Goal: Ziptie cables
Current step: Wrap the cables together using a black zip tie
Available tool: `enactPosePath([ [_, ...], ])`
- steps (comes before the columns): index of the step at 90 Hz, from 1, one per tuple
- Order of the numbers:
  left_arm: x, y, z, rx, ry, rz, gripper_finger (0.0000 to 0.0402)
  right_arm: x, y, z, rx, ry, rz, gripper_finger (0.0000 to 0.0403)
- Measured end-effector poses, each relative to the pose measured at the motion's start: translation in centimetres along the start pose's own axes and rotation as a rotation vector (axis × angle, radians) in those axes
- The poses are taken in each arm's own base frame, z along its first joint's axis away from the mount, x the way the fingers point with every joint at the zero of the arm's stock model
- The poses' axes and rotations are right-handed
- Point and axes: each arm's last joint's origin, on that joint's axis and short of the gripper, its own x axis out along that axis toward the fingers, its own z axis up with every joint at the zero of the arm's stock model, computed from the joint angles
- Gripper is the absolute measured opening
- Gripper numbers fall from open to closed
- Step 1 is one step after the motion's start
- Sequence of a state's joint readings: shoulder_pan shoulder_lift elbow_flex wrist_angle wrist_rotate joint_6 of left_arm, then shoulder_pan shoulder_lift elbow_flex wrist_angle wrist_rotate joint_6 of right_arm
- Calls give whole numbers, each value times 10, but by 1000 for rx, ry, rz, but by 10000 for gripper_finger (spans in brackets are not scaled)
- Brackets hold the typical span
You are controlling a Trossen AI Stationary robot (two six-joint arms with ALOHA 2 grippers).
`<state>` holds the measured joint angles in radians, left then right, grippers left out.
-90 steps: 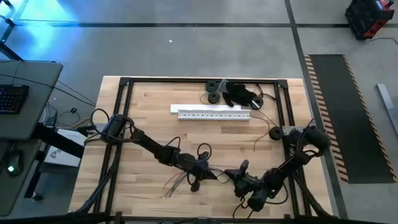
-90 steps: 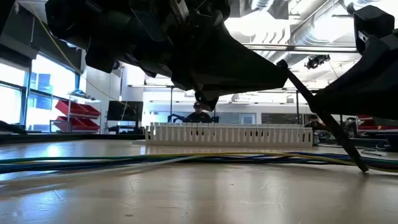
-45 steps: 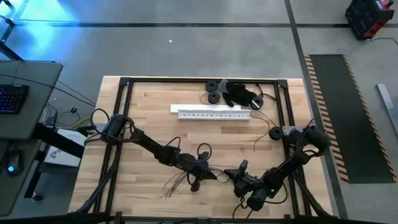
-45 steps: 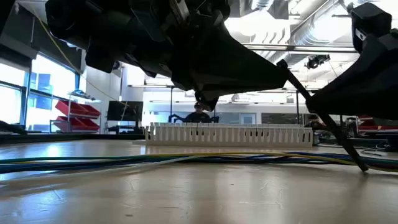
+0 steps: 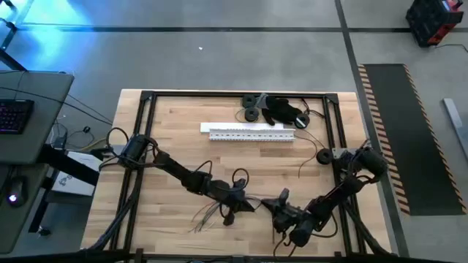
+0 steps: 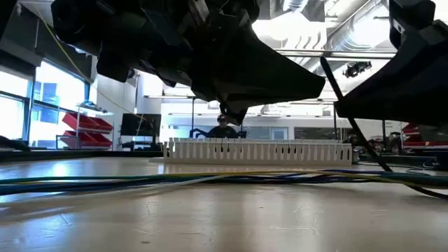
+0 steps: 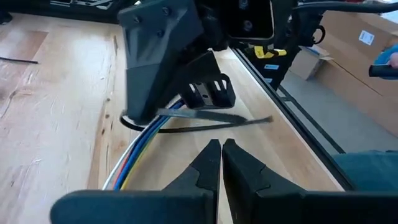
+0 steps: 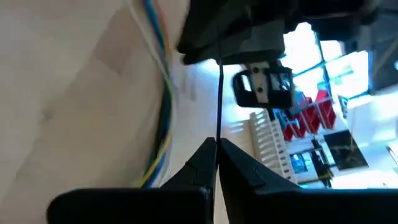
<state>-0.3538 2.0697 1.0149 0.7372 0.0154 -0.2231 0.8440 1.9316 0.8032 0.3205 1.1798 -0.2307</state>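
Wooden table (image 5: 183, 139), workshop bkgd. Cables (image 6: 140, 180) are laid along near edge w/ both arms over them. Right gripper (image 8: 216, 149) is clamped on ziptie (image 8: 218, 99), prob. for threading; left gripper (image 7: 221, 152) is closed, empty.

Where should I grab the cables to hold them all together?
Grip the cables where they run packed side by side on the table, coming straight down with fingers across the run. Their far ends fan apart, so one pinch there would likely miss strands.

Cables (image 6: 210, 178) (ends cut off)
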Motion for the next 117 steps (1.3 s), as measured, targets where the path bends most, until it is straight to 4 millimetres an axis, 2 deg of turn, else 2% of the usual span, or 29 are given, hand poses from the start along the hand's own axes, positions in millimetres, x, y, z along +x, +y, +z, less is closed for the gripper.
enactPosePath([
  [15, 0, 1, -1, 59, 1, 35, 0, 0, -2, -1, 146, 10, -58, 0],
  [32, 0, 7, -1, 188, -5, 211, 6, 0, -2, -5, 375, 22, -104, 0],
  [43, 1, 16, -5, 274, 3, 294, 33, 2, -3, -9, 556, 28, -119, 0],
  [61, 7, 38, -9, 229, -70, 339, 93, 7, -5, -11, 769, 36, -131, 0],
  [72, 8, 47, -6, 214, -145, 352, 114, 8, -5, -11, 816, 35, -130, 0],
  [83, 7, 49, -2, 228, -174, 296, 116, 8, -5, -12, 821, 37, -129, 0],
  [117, 8, 42, -2, 244, -182, 247, 69, 8, -5, -14, 871, 43, -132, 0],
])
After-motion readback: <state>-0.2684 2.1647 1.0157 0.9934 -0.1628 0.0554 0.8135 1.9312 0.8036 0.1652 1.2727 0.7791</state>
